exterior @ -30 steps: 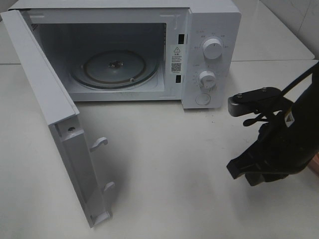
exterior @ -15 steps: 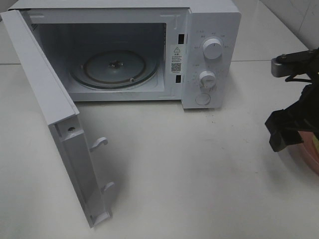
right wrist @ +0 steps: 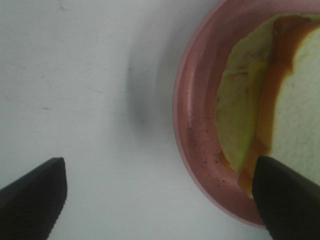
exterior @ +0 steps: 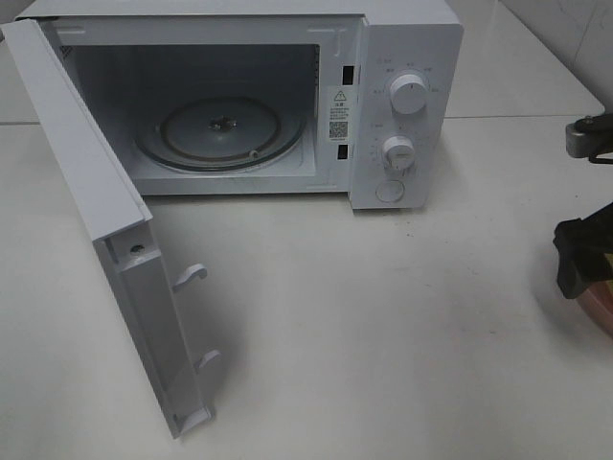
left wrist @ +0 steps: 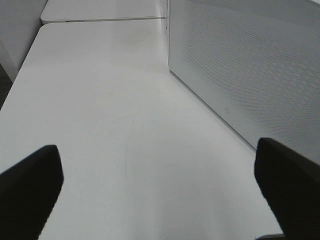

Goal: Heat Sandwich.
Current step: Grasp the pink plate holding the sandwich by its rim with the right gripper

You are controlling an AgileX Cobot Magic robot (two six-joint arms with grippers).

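Observation:
The sandwich (right wrist: 297,105), white bread with yellow-green filling, lies on a round pink plate (right wrist: 192,135) in the right wrist view. My right gripper (right wrist: 160,200) is open just above the plate's rim, one finger over the table and the other (right wrist: 287,200) over the plate and sandwich. In the exterior high view the right gripper (exterior: 580,259) is at the far right edge, over a sliver of the plate (exterior: 604,311). The sandwich is almost hidden there. My left gripper (left wrist: 160,195) is open and empty above bare table, and out of the exterior high view.
The white microwave (exterior: 407,57) stands at the back with its door (exterior: 86,182) swung open to the left and a glass turntable (exterior: 220,129) inside. A perforated white microwave panel (left wrist: 250,65) is beside the left gripper.
My right arm has moved from the table's middle right out to the far right edge, over the pink plate. The microwave and its door have not moved.

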